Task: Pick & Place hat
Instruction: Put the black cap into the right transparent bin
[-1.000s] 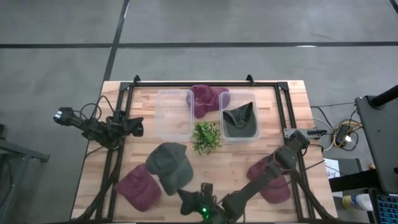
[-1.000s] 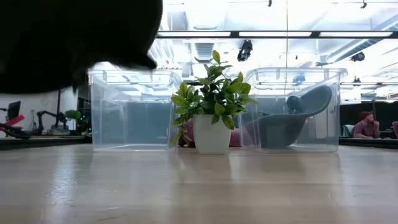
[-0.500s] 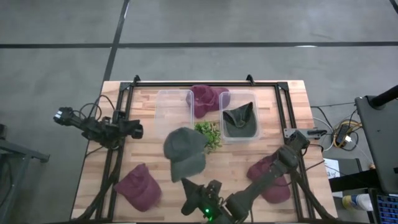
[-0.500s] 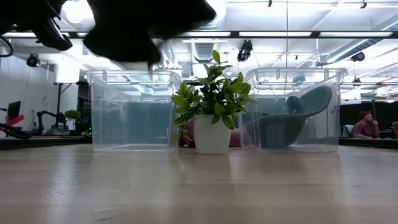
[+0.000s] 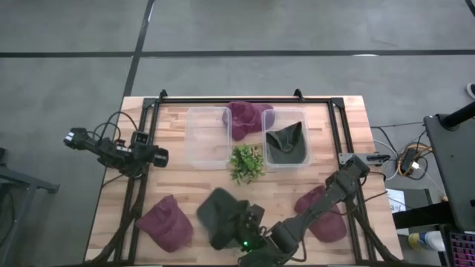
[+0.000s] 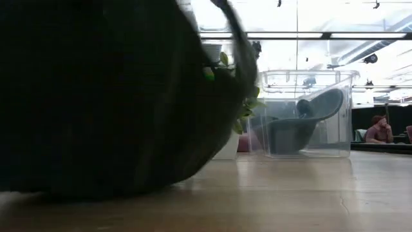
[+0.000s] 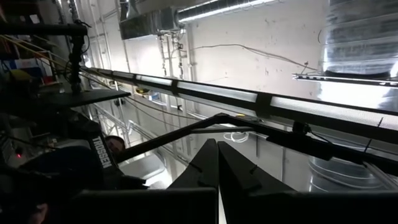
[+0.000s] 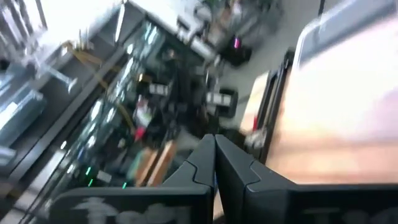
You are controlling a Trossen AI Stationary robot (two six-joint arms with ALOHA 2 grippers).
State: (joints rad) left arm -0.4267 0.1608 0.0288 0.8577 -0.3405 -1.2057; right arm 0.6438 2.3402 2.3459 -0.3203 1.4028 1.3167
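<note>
Two fingers of the right gripper (image 8: 216, 163) are pressing together, empty, at the table's (image 5: 349, 122) six o'clock edge. Just beside it, toward nine o'clock, the dark green hat (image 5: 221, 216) is lying on the wood. The left gripper (image 7: 217, 168), also closed, is waiting at nine o'clock.

Grey concrete floor (image 5: 74, 30) w/ dark seams all round, ceiling strip lights (image 6: 309, 35) at 12 o'clock.
</note>
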